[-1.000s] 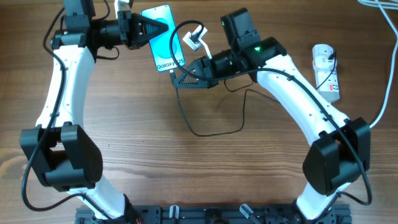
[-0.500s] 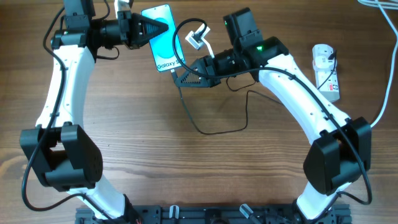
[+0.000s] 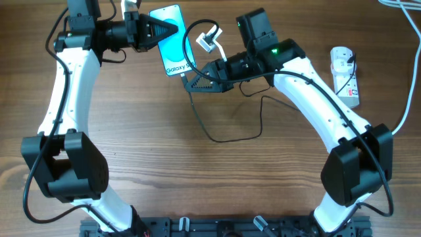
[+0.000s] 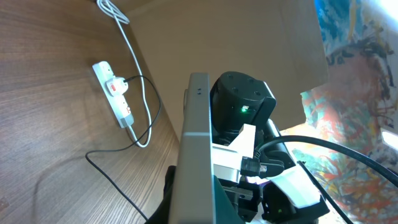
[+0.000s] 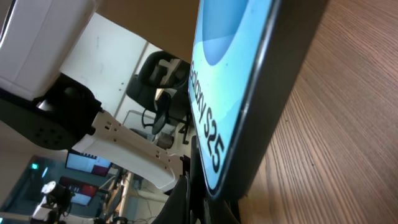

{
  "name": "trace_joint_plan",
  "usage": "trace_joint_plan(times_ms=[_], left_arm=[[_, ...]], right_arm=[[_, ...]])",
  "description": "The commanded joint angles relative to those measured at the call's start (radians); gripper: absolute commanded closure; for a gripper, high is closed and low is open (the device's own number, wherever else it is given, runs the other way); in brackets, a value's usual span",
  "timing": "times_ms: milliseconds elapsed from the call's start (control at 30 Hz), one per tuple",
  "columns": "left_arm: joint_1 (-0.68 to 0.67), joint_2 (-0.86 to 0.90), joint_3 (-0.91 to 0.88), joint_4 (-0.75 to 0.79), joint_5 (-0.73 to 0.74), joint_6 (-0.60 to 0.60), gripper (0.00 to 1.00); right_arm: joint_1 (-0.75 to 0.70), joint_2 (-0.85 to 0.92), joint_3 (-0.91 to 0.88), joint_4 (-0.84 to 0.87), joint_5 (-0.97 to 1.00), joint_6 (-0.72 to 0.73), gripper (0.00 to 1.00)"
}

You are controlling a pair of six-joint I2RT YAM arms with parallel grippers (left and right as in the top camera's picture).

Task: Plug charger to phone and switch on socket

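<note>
My left gripper (image 3: 164,29) is shut on the phone (image 3: 172,46) and holds it at the far middle of the table, teal screen up. In the left wrist view the phone (image 4: 198,143) shows edge-on. My right gripper (image 3: 189,78) sits at the phone's text end, shut on the end of the black charger cable (image 3: 227,139). The right wrist view shows the phone (image 5: 233,81) just above the dark fingers (image 5: 208,208); the connector tip is hidden. The cable loops across the table toward the white socket (image 3: 345,76) at the far right, which also shows in the left wrist view (image 4: 114,93).
A thick white cord (image 3: 411,92) runs along the right edge of the table from the socket. The black cable hangs slack above the wood between the arms (image 4: 118,180). The right arm's wrist (image 4: 242,109) is close beside the phone.
From one second ago my right gripper and the cable loop shifted slightly to the right. Nothing has moved in the last half second.
</note>
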Motion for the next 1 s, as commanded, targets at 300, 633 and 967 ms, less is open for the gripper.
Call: trace_joint_plan(times_ms=[300,633,967], left_arm=[[-0.010,-0.021,0.011,0.004,0.079,0.027,0.96],[-0.010,-0.021,0.011,0.011,0.078,0.023,0.96],[-0.011,-0.021,0.011,0.015,0.078,0.011,0.96]], right_arm=[[-0.029,-0.006,0.007,0.009,0.002,0.024,0.95],[-0.029,-0.006,0.007,0.089,0.003,0.128,0.95],[-0.027,-0.006,0.007,0.131,0.022,0.177,0.95]])
